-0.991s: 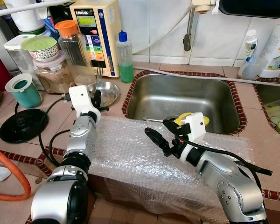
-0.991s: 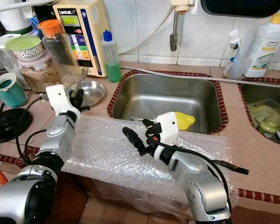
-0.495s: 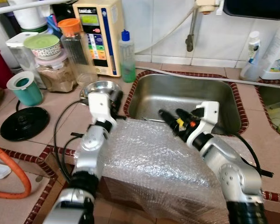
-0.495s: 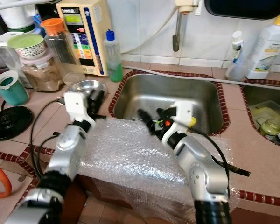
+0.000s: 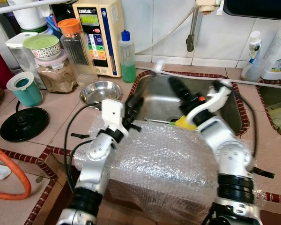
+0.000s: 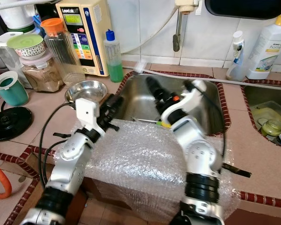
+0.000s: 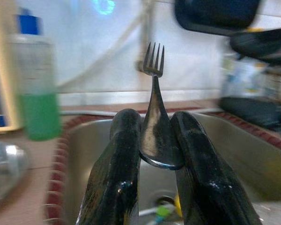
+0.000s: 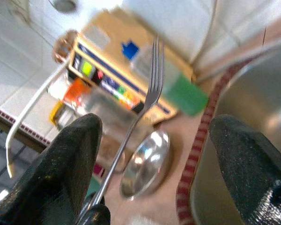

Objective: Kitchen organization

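My left gripper [image 5: 133, 105] hovers over the near left corner of the sink [image 5: 152, 101], above the bubble wrap [image 5: 164, 159]. It is shut on a metal fork [image 7: 153, 93] at the handle, tines pointing up and away. My right gripper [image 5: 187, 93] is raised over the sink's middle, pointing left toward the fork. Its fingers [image 8: 65, 164] stand wide open with nothing gripped. In the right wrist view the fork [image 8: 147, 101] rises between those fingers, untouched by them.
A steel bowl [image 5: 100, 91], a green soap bottle [image 5: 127, 58] and a water purifier [image 5: 96, 35] stand left of the sink. A yellow item [image 5: 185, 123] lies in the basin. A teal cup [image 5: 24, 89], a black lid [image 5: 24, 124] and jars crowd the far left counter.
The right arm moved forward toward the sink. The left gripper carried the fork to the right. The right gripper rose from the bubble wrap to above the basin.
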You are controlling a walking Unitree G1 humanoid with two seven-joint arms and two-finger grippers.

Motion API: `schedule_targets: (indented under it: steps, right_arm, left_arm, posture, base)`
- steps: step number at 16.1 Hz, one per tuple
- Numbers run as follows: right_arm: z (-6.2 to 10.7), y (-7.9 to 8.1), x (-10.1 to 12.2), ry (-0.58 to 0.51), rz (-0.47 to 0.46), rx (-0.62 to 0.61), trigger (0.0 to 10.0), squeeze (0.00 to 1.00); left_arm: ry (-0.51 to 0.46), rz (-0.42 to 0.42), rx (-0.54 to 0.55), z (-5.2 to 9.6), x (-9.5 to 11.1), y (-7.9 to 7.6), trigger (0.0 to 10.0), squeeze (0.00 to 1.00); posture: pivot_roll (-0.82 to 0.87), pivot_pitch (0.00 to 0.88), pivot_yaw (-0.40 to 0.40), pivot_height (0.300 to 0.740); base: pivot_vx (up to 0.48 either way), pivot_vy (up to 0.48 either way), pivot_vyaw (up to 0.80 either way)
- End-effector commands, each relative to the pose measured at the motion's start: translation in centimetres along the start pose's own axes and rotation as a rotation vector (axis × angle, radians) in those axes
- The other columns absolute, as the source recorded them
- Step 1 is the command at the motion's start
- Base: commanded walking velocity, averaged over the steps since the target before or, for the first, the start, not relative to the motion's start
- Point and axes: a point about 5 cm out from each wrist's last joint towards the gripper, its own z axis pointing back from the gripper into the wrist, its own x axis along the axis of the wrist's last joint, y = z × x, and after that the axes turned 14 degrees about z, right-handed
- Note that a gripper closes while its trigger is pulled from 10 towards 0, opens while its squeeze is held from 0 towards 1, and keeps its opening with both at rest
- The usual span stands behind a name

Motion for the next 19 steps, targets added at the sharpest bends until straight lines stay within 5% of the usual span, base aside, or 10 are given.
schedule_targets:
  steps: [1,9,10,19]
  right_arm:
    - [-0.6,0.9,-0.4,0.043,-0.001,0.04,10.0,0.0]
    - [-1.1,0.0,-1.3,0.074,0.01,0.009,10.0,0.0]
    - [-1.0,-0.1,-1.1,0.065,0.005,0.009,0.0,0.0]
    - [-0.9,-1.7,0.1,0.023,-0.019,-0.065,0.0,0.0]
  left_arm:
    - [0.01,-0.008,-0.068,-0.1,0.3,-1.0,0.0,0.0]
    - [0.04,0.086,-0.128,-0.1,0.7,-2.8,0.0,0.0]
    - [0.038,0.088,-0.132,-0.1,0.7,-2.9,0.0,0.0]
    - [0.054,0.151,-0.136,-0.3,0.9,-3.3,0.0,0.0]
  posture:
    - [0.0,0.0,0.079,0.74]
    - [0.0,0.0,0.083,0.74]
    - [-0.01,0.0,0.082,0.74]
    - [-0.02,0.0,0.084,0.74]
  base:
    - [0.0,0.0,0.0]
    - [0.0,0.0,0.0]
    - [0.0,0.0,0.0]
    - [0.0,0.0,0.0]
